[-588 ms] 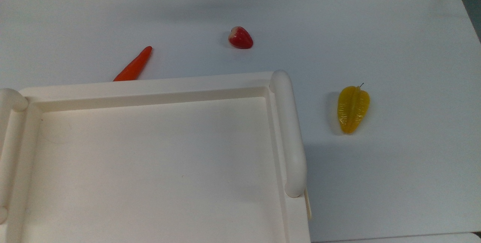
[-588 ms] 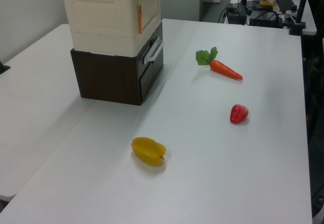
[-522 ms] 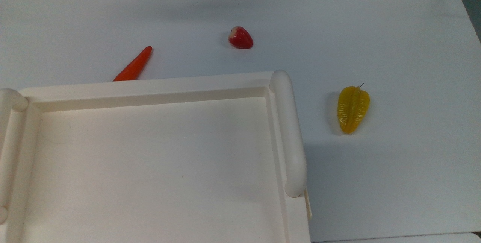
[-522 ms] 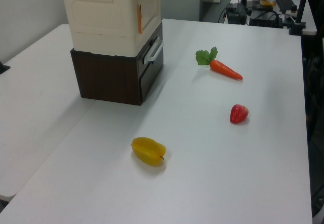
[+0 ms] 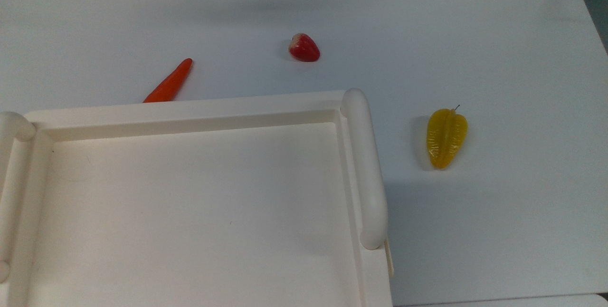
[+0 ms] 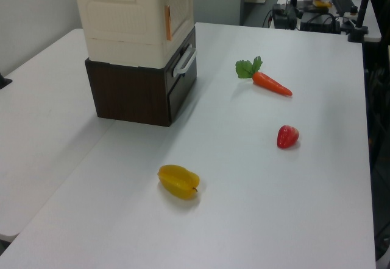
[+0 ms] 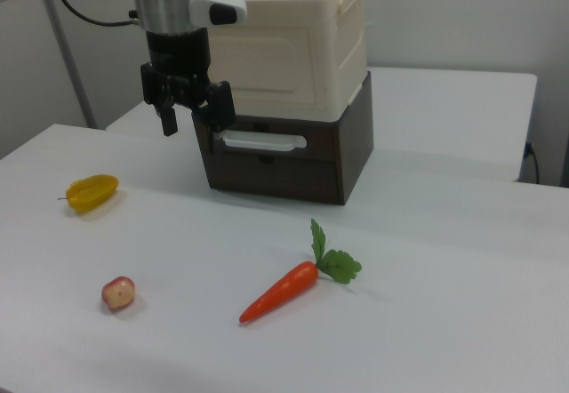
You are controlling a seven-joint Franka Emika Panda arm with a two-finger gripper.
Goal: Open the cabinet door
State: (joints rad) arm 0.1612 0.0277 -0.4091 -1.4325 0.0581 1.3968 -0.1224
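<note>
Pincer (image 7: 191,113) open, well out in front of the upright cabinet door (image 7: 267,68), which is shut and faces the carrot (image 7: 283,291)

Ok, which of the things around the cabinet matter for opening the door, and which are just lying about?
Belongs to the job:
- cabinet door, looks shut
- hand, open, out in front of the door's left edge in the right view

Lying about:
- carrot
- strawberry
- yellow star fruit
- dark drawer unit under the cream cabinet
</note>
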